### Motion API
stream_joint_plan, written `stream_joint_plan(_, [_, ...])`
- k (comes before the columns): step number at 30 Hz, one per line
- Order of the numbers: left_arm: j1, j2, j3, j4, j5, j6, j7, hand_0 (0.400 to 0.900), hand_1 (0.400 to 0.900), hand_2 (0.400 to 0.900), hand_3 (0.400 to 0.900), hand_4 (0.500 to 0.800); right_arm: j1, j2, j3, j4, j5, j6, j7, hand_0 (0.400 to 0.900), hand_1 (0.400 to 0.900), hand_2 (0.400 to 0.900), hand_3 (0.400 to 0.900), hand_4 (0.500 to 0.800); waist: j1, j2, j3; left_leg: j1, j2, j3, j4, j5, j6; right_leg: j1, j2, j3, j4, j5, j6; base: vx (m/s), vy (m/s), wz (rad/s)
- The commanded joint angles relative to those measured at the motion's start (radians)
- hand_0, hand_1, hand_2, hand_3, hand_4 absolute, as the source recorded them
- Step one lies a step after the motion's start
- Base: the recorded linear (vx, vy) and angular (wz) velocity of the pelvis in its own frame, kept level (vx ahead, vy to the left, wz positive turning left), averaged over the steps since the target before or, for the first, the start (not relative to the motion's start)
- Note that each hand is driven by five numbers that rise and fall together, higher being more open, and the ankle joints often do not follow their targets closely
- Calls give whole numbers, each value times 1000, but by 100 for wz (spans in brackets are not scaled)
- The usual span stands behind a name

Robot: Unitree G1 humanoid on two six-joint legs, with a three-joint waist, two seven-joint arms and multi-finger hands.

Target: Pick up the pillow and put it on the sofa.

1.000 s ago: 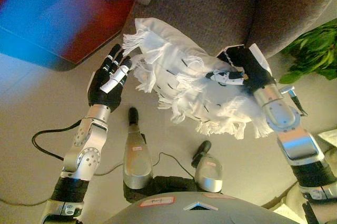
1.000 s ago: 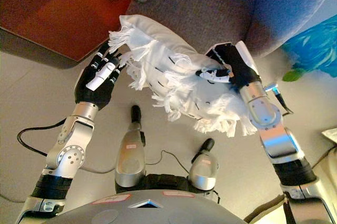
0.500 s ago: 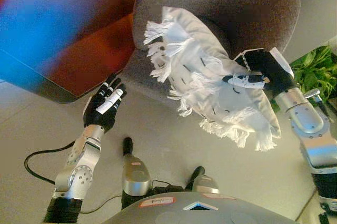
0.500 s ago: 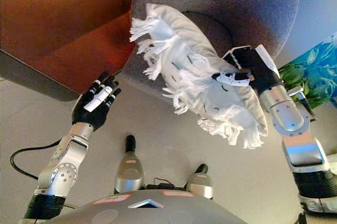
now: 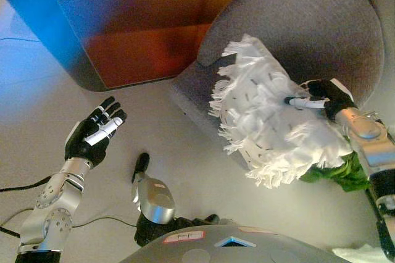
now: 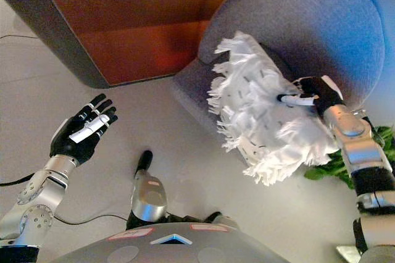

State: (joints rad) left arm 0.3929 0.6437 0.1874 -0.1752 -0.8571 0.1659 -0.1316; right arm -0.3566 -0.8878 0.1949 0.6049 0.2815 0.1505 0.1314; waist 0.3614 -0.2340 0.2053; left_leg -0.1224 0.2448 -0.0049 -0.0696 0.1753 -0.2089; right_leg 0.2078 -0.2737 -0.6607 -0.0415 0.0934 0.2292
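A white fringed pillow (image 5: pixel 265 115) with small dark marks hangs in the air over the front edge of the grey sofa (image 5: pixel 315 34) seat. My right hand (image 5: pixel 325 95) comes in from the right and is shut on the pillow's far right side, thumb across its top. The pillow's lower fringe dangles over the floor. My left hand (image 5: pixel 92 134) is open at the lower left, palm up above the floor, well apart from the pillow.
A reddish-brown wooden cabinet (image 5: pixel 142 34) stands at the upper left, beside the sofa. A green plant (image 5: pixel 339 173) shows under the pillow's right end, by the sofa's right side. Pale floor (image 5: pixel 179 170) stretches between my left hand and the sofa.
The view has swung toward the sofa. My right hand has carried the pillow further over the sofa's seat. My left hand, near the pillow's fringe a second ago, is now far from it.
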Motion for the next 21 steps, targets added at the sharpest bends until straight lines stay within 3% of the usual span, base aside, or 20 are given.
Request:
stream_joint_plan(1, [-106,86,-3,-119,30,-51,-99,900,900,900,900,800,-453,-231,79,246,93,94,-223,900,900,900,900,800,108,20,-26,109,8,-5,1,-132,44,-60,-61,22,3,93,33,35,-140,0])
stream_joint_plan(2, [-110,96,3,-124,26,-48,-110,900,900,900,900,800,-510,-225,96,277,138,134,-283,900,900,900,900,800,118,23,-18,100,11,-14,3,-132,43,-62,-60,24,-3,94,33,-25,-114,-6])
stream_joint_plan(4, [-115,113,21,-126,1,-55,-131,900,900,900,900,800,-579,-208,90,280,147,146,-405,900,900,900,900,800,127,32,1,77,18,-17,13,-134,40,-68,-63,20,-8,98,33,-89,-81,-10])
stream_joint_plan(7, [-121,102,15,-133,7,-41,-145,900,900,900,900,800,-622,-191,89,264,119,84,-517,900,900,900,900,800,138,37,4,63,21,-20,12,-130,41,-57,-64,12,-21,104,33,-42,-25,-11])
stream_joint_plan(10, [-112,76,-12,-143,11,-25,-141,900,900,900,900,800,-598,-167,50,190,158,14,-577,900,900,900,900,800,124,48,-13,76,18,-12,13,-137,49,-46,-71,14,-21,106,33,54,64,-11])
stream_joint_plan(13, [-102,71,-24,-150,5,-22,-145,900,900,900,900,800,-530,-143,-19,102,162,-27,-580,900,900,900,900,800,112,49,-19,73,5,1,25,-128,61,-53,-92,4,-11,121,33,-22,107,-15])
stream_joint_plan(18, [-97,31,-95,-138,30,-99,-123,900,900,900,900,800,-288,3,-147,-238,120,-96,-549,900,900,900,900,800,25,77,-53,138,0,41,22,-151,82,-52,-106,58,8,121,33,14,177,-41])
stream_joint_plan(21, [-121,3,-149,-129,49,-146,-79,900,900,900,900,800,-123,112,-192,-464,64,-129,-522,900,900,900,900,800,-41,93,-66,168,0,71,35,-169,96,-67,-109,107,21,118,33,-53,166,-57])
